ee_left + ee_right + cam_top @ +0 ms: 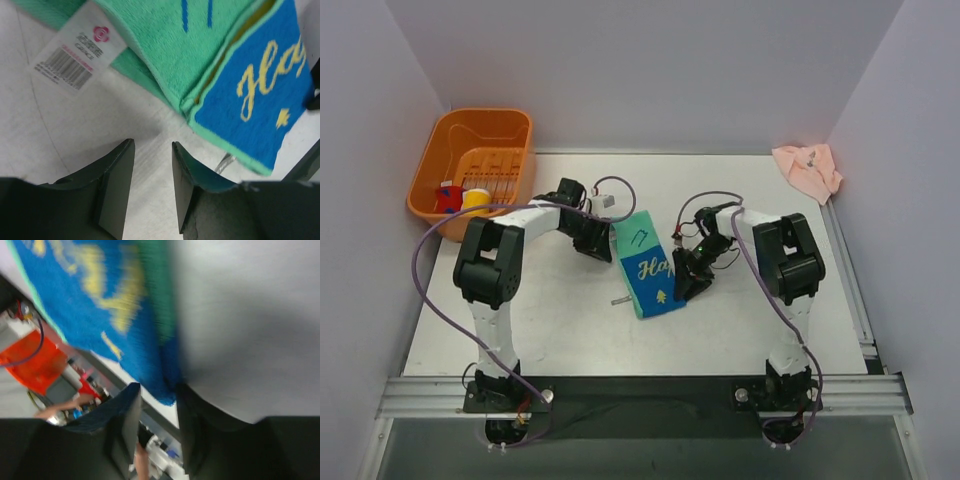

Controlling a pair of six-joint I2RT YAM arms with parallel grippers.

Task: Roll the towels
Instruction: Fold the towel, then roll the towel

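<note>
The green and blue towel (648, 265) lies folded in the middle of the table, blue part with yellow lettering nearest me. It fills the upper part of the left wrist view (250, 85), its white label (75, 55) spread on the table. My left gripper (605, 240) is at its left edge, open (152, 150), with only bare table between the fingers. My right gripper (685, 282) is at the towel's right front corner. In the blurred right wrist view that blue corner (160, 380) fills the gap at the fingertips (158, 392). The pale pink towel (807, 170) lies crumpled at the back right corner.
An orange basket (510, 125) with small red and yellow things in it stands at the back left. White walls close the table on three sides. A metal rail (640, 392) runs along the near edge by the arm bases.
</note>
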